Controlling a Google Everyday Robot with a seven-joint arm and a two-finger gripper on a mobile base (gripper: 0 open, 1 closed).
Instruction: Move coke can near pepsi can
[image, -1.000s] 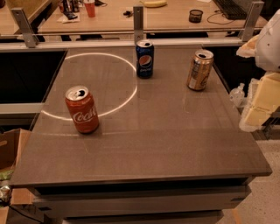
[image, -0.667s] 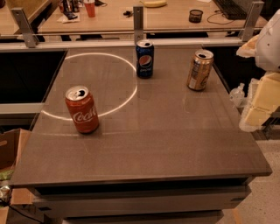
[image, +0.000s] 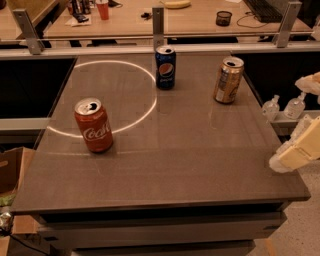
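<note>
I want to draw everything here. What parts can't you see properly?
All in the camera view:
Hand: at the right edge beside the table, mostly cut off by the frame.
Coke can, pepsi can: back sides hidden, facing away.
Gold can: its lettering is too small to read.
Cardboard box: lower left, partly behind the table.

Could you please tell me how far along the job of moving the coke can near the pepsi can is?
Done: nothing yet. The coke can stands upright at the front left of the table, well apart from the pepsi can at the back. In hand: nothing. The pincer hangs open and empty off the right edge. Left: reach the coke can, grip it and carry it over.
</note>
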